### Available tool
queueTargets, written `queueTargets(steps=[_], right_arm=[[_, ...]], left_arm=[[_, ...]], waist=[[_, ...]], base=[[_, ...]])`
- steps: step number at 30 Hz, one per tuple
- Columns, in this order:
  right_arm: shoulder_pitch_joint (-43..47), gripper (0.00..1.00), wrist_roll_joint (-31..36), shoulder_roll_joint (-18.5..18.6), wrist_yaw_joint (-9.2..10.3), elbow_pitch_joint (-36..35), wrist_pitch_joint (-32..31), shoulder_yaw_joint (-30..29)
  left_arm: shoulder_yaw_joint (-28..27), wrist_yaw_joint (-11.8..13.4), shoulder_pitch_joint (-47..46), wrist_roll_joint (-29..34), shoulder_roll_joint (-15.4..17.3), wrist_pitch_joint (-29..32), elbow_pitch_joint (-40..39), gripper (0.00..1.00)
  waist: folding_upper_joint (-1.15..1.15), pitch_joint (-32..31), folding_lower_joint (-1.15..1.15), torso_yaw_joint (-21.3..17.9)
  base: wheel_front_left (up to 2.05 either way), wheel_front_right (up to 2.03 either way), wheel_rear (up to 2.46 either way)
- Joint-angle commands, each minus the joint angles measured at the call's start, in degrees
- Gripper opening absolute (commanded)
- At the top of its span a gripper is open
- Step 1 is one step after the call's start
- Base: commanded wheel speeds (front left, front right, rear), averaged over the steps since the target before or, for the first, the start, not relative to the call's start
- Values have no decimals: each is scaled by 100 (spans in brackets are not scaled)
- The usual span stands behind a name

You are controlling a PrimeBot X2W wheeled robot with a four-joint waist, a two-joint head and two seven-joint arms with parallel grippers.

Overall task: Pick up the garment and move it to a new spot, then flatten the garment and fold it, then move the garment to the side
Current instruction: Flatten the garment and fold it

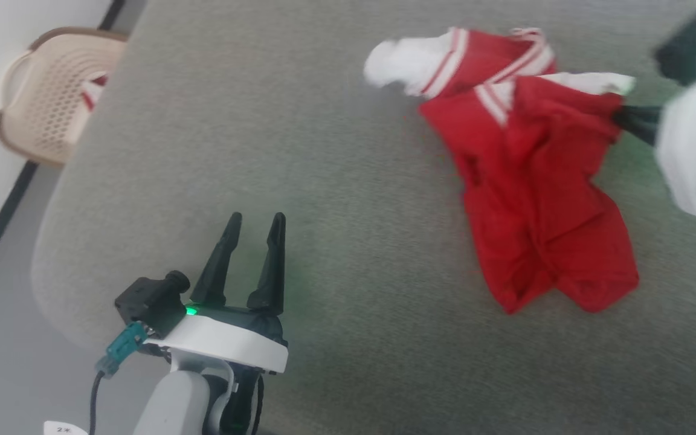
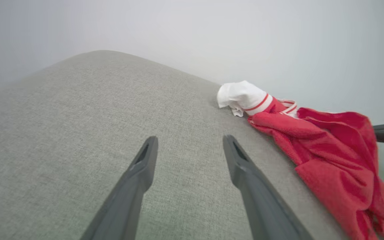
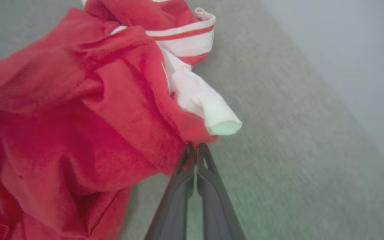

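Note:
The garment (image 1: 529, 181), a red jersey with white striped sleeves, lies crumpled on the grey table at the upper right of the head view. My right gripper (image 1: 620, 115) comes in from the right edge, shut on the garment's red edge beside a white sleeve. In the right wrist view its fingertips (image 3: 196, 148) pinch the red fabric (image 3: 78, 116), lifting it slightly. My left gripper (image 1: 257, 223) rests open over bare table at the lower left, well away from the cloth. The left wrist view shows its spread fingers (image 2: 188, 143) and the garment (image 2: 328, 150) off to the right.
A beige perforated basket (image 1: 52, 90) stands on the floor beyond the table's left edge, with a bit of red-and-white cloth inside. The grey table (image 1: 324, 151) has a rounded left corner; a wall and dark baseboard run along the far left.

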State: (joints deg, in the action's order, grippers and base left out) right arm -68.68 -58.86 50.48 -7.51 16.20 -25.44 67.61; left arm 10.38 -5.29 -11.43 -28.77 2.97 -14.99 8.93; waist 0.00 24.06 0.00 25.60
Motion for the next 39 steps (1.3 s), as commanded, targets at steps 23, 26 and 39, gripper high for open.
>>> queueTargets(steps=[23,26,39], right_arm=[[2629,100,-3,137,6,1239,2516,-2619],[2624,100,144,276,4,1001,2445,-2729],[1779,100,84,735,4,-1399,-1075,-2982]], left_arm=[[-540,-205,-220,802,-8,-27,6,100],[-564,-214,-174,813,-8,-27,-3,100],[-172,-224,-237,565,-10,-27,113,100]], waist=[[0,52,0,-1312],[0,23,0,-1360],[0,-70,0,-1215]], base=[[0,0,0],[0,0,0],[0,0,0]])
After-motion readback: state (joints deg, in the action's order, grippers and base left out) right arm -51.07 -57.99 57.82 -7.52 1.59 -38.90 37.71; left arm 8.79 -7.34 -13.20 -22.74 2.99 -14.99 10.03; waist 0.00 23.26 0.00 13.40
